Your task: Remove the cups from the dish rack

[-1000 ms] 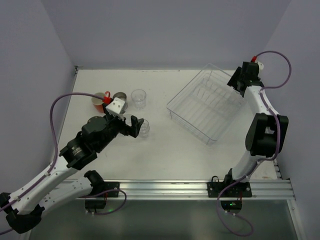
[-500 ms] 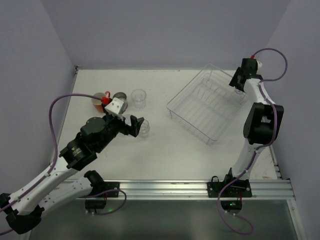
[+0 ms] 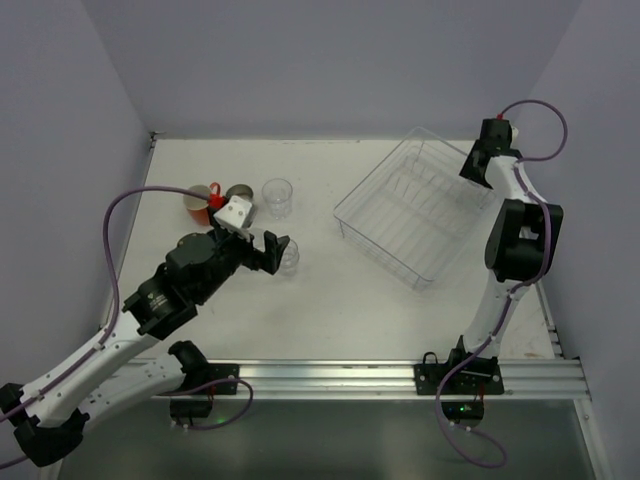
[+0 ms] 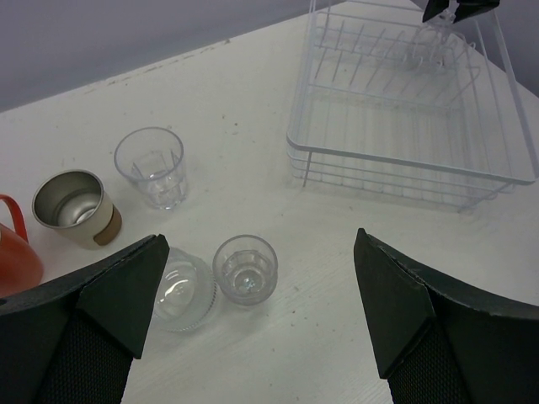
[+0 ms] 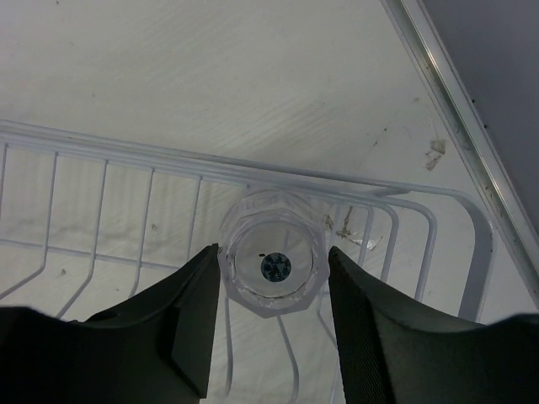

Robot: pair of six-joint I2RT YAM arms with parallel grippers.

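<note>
My right gripper is shut on a clear tumbler at the far right corner of the clear dish rack; I see the tumbler end-on between both fingers. In the top view this gripper is over the rack's far corner. My left gripper is open and empty, hovering over two clear tumblers on the table. Another tumbler, a beige cup and the orange-red mug stand further back left. No dark blue cup shows.
The rack otherwise looks empty in the left wrist view. The unloaded cups cluster at the table's left. Purple walls close in the table at the back and sides; a metal rail runs along the near edge.
My right gripper has shifted slightly toward the rack's far right corner. The left arm has barely moved.
</note>
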